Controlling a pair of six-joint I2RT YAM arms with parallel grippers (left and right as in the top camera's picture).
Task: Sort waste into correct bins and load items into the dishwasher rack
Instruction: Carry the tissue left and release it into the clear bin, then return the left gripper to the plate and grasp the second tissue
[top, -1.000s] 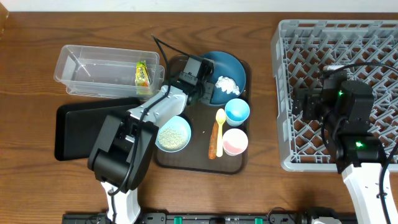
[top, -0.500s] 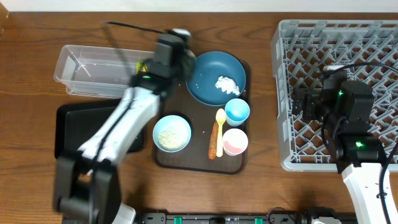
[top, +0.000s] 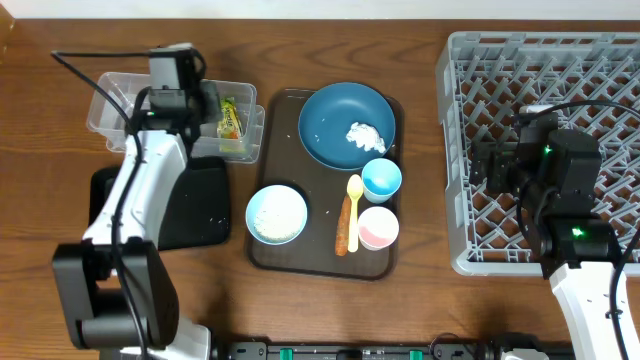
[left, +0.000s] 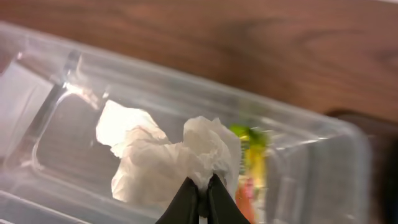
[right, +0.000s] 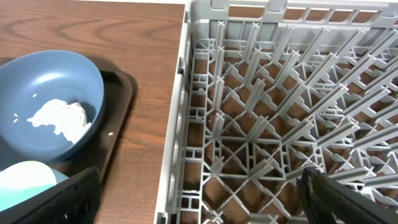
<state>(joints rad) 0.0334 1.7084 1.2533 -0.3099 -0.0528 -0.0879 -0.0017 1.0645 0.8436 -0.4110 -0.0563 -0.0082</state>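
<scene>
My left gripper (left: 200, 194) is shut on a crumpled white tissue (left: 165, 155) and holds it over the clear tub (top: 103, 112), also seen in the left wrist view (left: 56, 81). The green-yellow snack wrapper (top: 231, 118) lies in the tub's right end. In the overhead view the left gripper (top: 185, 98) is above the tub. Another tissue (top: 366, 134) lies on the dark blue plate (top: 330, 120). The white bowl (top: 277, 215) holds rice. My right gripper (right: 199, 205) is open and empty above the left part of the grey rack (top: 545, 60).
The black bin (top: 110, 215) lies in front of the tub. The brown tray (top: 300, 262) carries the plate, the bowl, a light blue cup (top: 381, 178), a pink cup (top: 378, 227), a yellow spoon (top: 354, 192) and a carrot piece (top: 345, 232).
My left arm has swung left from the blue plate to over the clear tub, carrying a tissue. The right arm has not moved.
</scene>
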